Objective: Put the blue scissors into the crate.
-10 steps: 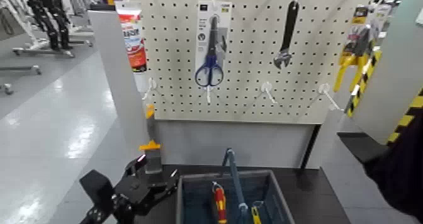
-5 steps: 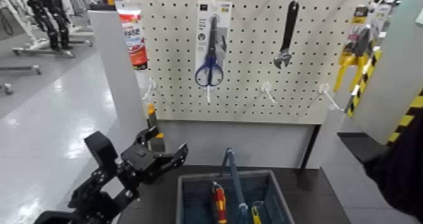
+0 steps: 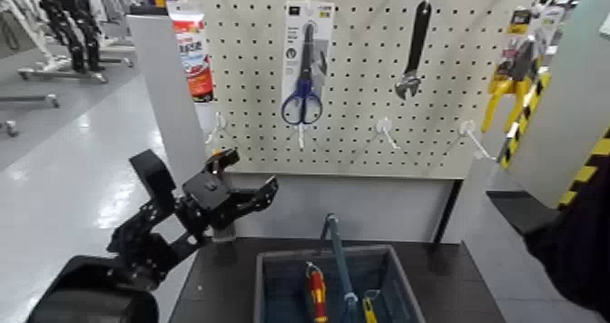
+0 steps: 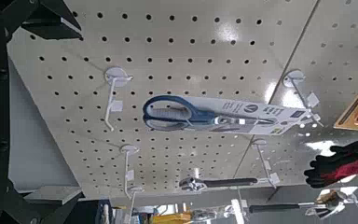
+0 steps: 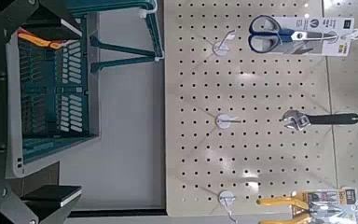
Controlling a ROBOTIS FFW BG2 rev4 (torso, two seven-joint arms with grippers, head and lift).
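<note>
Left gripper (image 3: 250,170) was spread open and empty, below-left of the blue scissors (image 3: 303,98), still-hung on the pegboard (image 3: 363,150); a low approach risked knocking the card (image 3: 292,45) off crooked.

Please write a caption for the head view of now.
Left gripper open beside the pegboard; blue scissors hang above the crate.

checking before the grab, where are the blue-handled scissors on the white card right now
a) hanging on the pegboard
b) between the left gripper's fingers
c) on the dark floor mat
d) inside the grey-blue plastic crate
a, the blue-handled scissors hang on their white card against the beige pegboard, above the grey-blue plastic crate
</note>
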